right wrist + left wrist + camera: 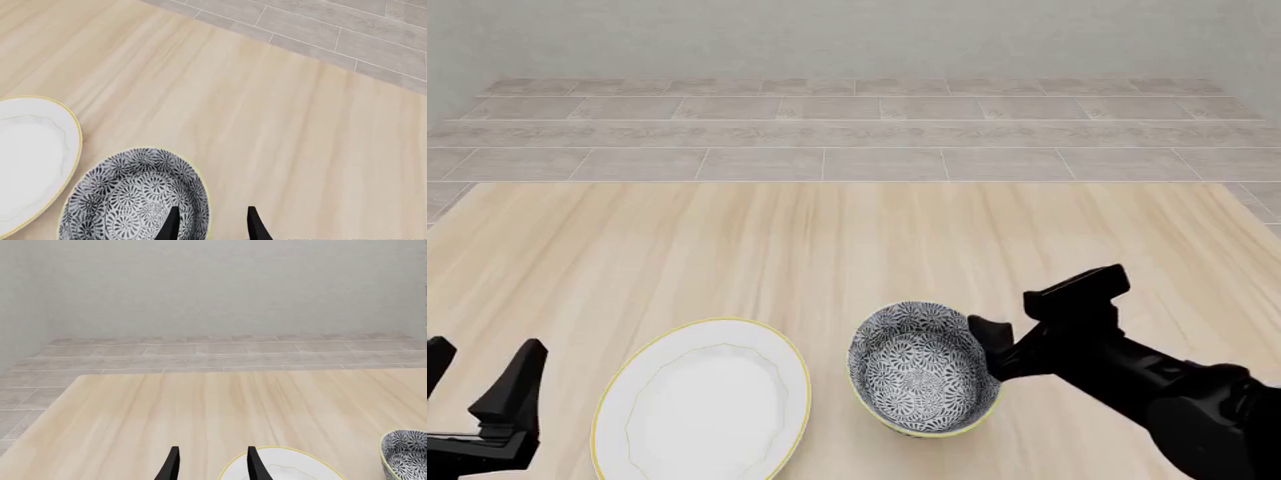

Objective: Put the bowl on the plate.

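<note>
right black gripper open, one finger inside and one outside the near wall of the deep black-and-white floral bowl, which stands on the pale wooden table just beside the flat white yellow-rimmed plate. sound practice: pinch the rim squarely before lifting. left gripper open, idle beside the plate.

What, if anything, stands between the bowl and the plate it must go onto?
Nothing visible. The bowl sits just right of the plate, with only a narrow strip of bare table between them.
</note>
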You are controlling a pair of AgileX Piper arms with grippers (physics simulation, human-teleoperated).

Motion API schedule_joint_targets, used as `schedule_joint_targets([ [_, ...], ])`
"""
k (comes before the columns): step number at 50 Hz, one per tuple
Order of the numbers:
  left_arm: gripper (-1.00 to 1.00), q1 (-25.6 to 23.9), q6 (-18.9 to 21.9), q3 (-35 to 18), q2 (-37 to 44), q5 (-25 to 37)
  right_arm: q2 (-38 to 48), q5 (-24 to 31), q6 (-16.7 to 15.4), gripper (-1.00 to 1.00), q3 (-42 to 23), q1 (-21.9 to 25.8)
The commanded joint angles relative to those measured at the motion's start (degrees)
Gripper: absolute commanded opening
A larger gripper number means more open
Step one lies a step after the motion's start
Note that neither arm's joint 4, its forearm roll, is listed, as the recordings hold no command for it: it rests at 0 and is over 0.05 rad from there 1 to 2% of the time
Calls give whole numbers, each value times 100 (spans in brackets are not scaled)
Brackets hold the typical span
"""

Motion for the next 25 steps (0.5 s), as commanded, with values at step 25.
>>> schedule_joint_targets([
  [25,100,-15,-18,0,107,-80,445,-312,6,100,72,19],
])
